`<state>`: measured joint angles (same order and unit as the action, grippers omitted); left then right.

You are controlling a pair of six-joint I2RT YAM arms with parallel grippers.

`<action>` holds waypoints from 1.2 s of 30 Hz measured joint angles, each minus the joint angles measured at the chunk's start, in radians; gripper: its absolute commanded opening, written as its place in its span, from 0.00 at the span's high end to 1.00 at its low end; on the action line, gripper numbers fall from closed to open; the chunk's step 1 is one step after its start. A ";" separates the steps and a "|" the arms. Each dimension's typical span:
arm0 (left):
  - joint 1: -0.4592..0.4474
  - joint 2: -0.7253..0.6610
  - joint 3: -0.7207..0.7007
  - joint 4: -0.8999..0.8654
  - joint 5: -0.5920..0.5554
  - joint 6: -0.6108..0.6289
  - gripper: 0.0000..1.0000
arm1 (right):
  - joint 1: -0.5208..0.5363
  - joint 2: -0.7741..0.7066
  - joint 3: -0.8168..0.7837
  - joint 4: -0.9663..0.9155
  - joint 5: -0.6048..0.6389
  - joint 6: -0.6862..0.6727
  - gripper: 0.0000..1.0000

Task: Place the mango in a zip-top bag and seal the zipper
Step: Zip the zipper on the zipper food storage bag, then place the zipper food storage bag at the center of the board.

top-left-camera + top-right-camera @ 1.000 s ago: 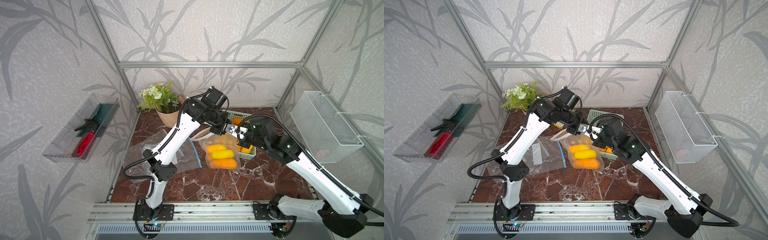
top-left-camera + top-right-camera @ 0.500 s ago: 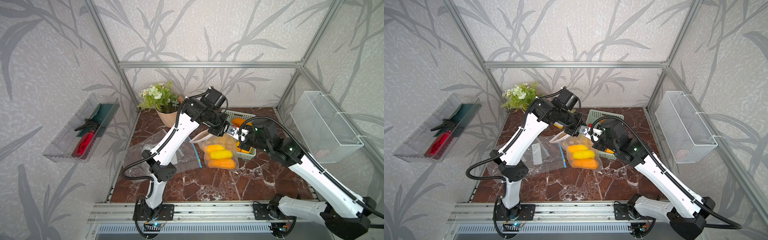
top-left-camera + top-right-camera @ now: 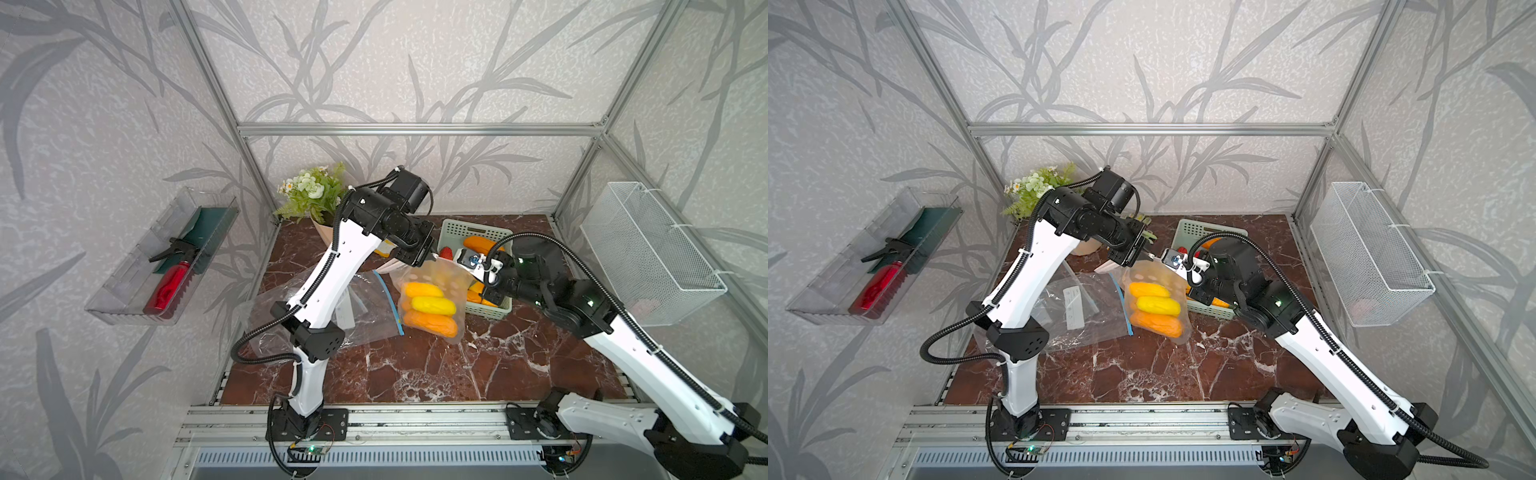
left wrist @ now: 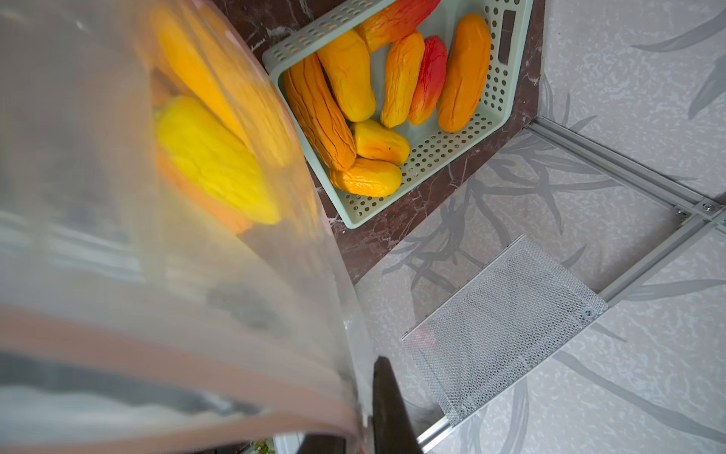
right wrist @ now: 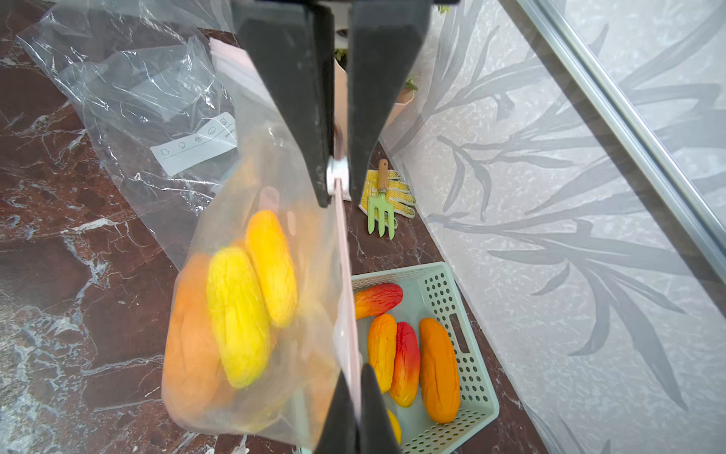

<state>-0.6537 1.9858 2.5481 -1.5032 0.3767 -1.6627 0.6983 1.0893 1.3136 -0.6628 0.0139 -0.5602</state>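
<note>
left gripper (image 5: 337, 188) and right gripper (image 5: 356, 393) both pinch clear zip-top bag (image 5: 267, 177) at its pink zipper strip (image 5: 347, 295). Three wrinkled oblong mangoes (image 5: 235, 314) hang inside, below both grippers; perforated basket (image 5: 477, 377) holds maybe eight.

A red spray bottle (image 3: 168, 286) lies in a clear wall tray (image 3: 124, 270); a green hand fork (image 5: 380, 202) rests on yellow gloves (image 5: 401, 196).

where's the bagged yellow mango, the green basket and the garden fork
yellow mango (image 5: 235, 314): right wrist view, its middle
green basket (image 4: 444, 155): left wrist view, top middle
garden fork (image 5: 380, 198): right wrist view, green head
</note>
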 measured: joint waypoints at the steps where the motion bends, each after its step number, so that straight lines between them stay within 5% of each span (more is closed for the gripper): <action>1: 0.010 0.000 0.000 -0.008 -0.015 0.016 1.00 | 0.000 0.000 -0.001 -0.002 0.000 0.007 1.00; 24: 0.179 -0.033 0.000 -0.082 -0.364 0.275 1.00 | -0.006 -0.007 -0.003 -0.005 -0.050 0.078 1.00; 36: 0.217 -0.112 0.000 -0.069 -0.492 0.298 1.00 | -0.005 0.132 0.174 -0.039 -0.227 0.197 1.00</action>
<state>-0.4362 1.8740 2.5481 -1.5723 -0.1158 -1.3643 0.6937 1.2213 1.4876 -0.7021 -0.2131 -0.3630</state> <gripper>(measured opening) 0.100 0.048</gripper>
